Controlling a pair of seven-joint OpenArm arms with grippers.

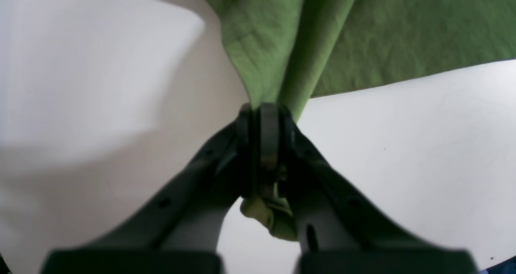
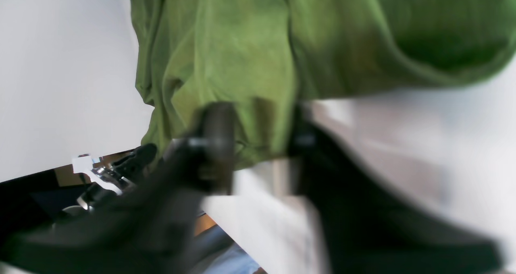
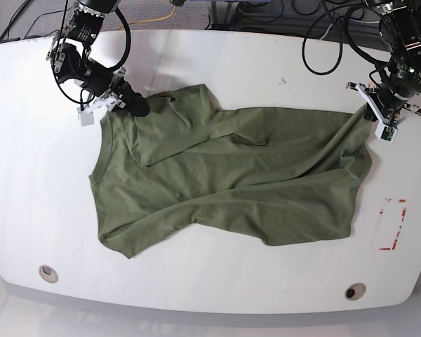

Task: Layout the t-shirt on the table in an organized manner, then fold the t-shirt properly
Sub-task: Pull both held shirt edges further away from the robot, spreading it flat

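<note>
On the table (image 3: 217, 63) the t-shirt (image 3: 231, 182) sprawls; left gripper (image 1: 264, 108) pinches its corner; right gripper (image 2: 258, 137) straddles an edge, grip unclear.

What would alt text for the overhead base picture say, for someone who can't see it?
An olive-green t-shirt lies spread but wrinkled across a glossy white table, one sleeve folded over its body. Two robot arms reach in from the far corners; the left hand grips the cloth at the picture's right, and the right hand meets the shirt's edge at its left.
</note>
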